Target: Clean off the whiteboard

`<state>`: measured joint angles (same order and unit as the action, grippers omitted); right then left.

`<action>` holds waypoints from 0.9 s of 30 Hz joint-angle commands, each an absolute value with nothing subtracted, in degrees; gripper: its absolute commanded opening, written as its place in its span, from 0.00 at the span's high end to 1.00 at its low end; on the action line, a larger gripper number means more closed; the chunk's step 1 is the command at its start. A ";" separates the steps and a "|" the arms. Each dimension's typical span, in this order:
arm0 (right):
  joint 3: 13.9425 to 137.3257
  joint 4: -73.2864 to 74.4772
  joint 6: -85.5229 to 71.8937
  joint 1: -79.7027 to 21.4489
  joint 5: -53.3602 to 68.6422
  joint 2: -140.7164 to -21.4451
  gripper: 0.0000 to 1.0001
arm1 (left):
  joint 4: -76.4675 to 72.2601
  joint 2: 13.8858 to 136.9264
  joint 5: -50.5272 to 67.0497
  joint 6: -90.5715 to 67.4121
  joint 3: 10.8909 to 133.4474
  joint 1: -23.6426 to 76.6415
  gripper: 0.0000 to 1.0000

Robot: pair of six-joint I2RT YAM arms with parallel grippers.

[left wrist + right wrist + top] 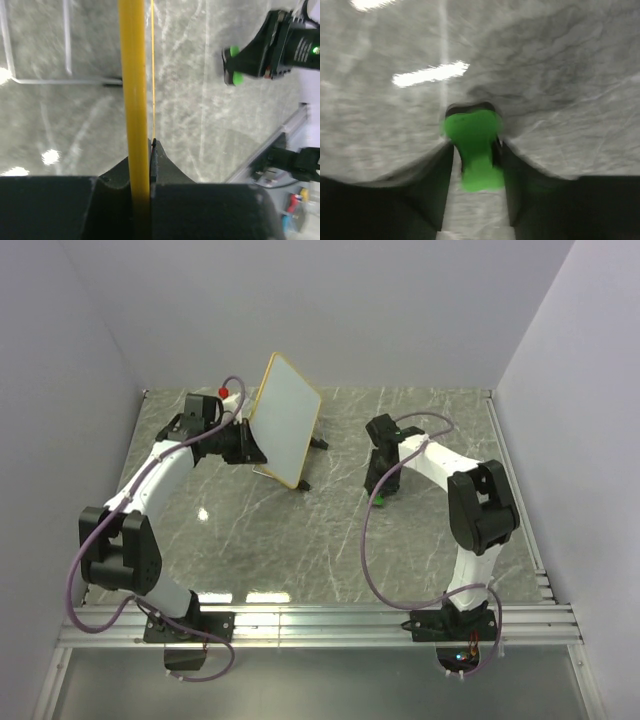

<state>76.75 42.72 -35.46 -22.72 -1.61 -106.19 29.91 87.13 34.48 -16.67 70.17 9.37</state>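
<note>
Left end effector [245, 443] clamps the whiteboard [285, 425] — right end effector [474, 142] lets go of the eraser [472, 162]. Board looks clean — putting eraser down now.

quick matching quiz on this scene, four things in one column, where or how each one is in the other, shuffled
1 whiteboard
2 green eraser
3 left gripper
4 right gripper

a shut on a wooden frame edge
b being released by the right arm
c tilted up, back left
d pointing down, right of the board

Pairs: 1-c, 2-b, 3-a, 4-d
</note>
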 commanded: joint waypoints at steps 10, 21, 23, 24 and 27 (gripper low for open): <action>76.91 46.14 -31.20 -22.94 -8.44 -106.70 0.00 | 32.08 89.82 28.47 -5.45 78.40 9.49 1.00; 71.72 44.12 -31.03 -22.50 -7.03 -104.59 0.00 | 31.30 89.83 35.51 -5.00 76.12 9.49 1.00; 71.46 43.95 -30.94 -22.32 -6.94 -104.41 0.00 | 31.20 89.65 35.94 -5.01 75.94 9.58 1.00; 71.28 43.95 -30.85 -22.41 -6.94 -104.41 0.00 | 31.38 89.82 36.03 -5.01 75.94 9.58 1.00; 71.02 43.77 -30.67 -22.24 -6.68 -104.33 0.00 | 31.55 90.70 35.77 -4.92 75.59 9.58 1.00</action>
<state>71.13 44.23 -31.35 -22.70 -6.39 -107.11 35.44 90.98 32.10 -6.63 75.09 9.37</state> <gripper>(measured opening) 0.996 0.084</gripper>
